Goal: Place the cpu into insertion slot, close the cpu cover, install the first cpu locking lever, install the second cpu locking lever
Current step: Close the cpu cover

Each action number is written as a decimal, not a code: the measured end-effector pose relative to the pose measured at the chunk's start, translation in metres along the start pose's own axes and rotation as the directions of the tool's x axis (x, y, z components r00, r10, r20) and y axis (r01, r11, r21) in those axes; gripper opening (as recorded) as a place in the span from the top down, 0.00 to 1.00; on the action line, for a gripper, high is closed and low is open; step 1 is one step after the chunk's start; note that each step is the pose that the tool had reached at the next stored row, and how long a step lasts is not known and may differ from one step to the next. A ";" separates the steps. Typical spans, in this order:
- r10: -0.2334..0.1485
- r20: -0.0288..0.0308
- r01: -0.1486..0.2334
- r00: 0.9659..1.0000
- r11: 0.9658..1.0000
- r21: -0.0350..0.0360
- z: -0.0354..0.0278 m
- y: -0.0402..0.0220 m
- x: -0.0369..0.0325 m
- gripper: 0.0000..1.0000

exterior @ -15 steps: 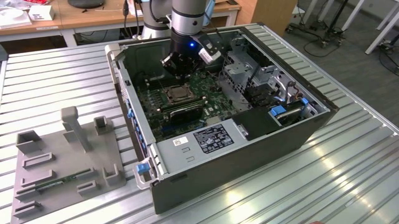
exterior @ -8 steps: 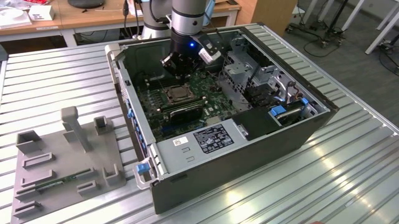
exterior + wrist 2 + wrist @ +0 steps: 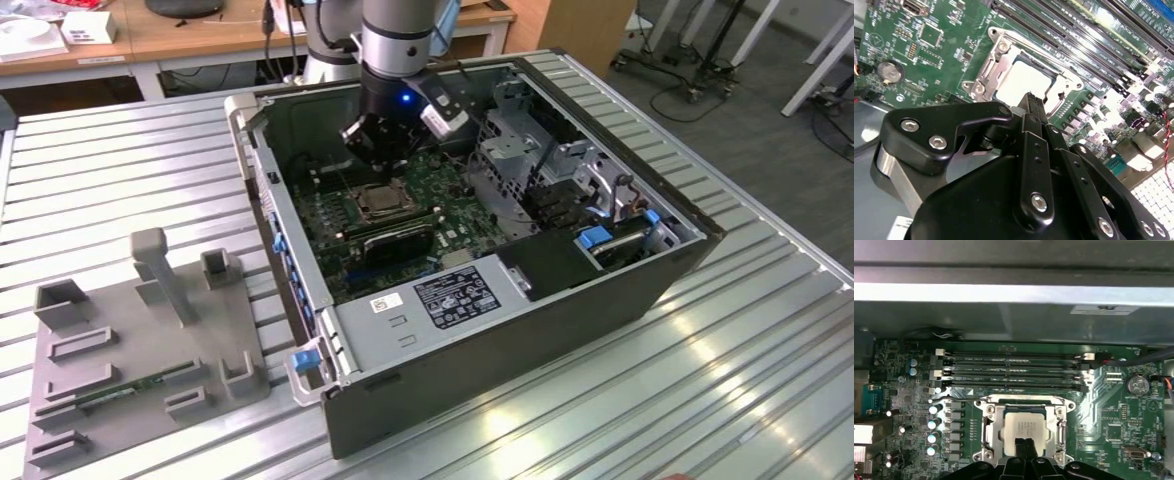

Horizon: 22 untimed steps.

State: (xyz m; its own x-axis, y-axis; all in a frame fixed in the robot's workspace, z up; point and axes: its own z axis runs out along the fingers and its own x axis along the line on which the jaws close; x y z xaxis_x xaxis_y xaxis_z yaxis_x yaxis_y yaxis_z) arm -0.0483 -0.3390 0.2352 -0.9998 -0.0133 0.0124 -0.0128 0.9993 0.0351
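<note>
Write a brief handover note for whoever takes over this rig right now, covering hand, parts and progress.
The hand is shut, nothing seen in it, tips just above the edge of the cpu.
The cpu lies flat on the motherboard, showing through the cpu cover.
Done: cpu placed, cover down.
Left: both locking levers; whether either is latched, I cannot tell.

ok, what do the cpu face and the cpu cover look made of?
cpu: pale grey metal, matte satin finish, evenly dull sheen. cpu cover: thin silvery sheet metal, likely steel, bright glints along its stamped edges. Exact alloys can't be told.
</note>
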 end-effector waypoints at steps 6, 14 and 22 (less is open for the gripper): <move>-0.001 0.017 0.001 1.000 1.000 0.000 0.0068 -0.0001 0.0123 0.89; -0.002 0.021 0.002 1.000 1.000 0.001 0.0201 -0.0004 0.0218 0.89; -0.002 0.021 0.002 1.000 1.000 0.001 0.0250 -0.0007 0.0273 0.89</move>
State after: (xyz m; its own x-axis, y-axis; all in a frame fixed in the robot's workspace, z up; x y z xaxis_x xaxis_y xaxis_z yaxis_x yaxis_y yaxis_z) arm -0.0759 -0.3393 0.2105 -0.9999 -0.0144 -0.0089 -0.0147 0.9993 0.0343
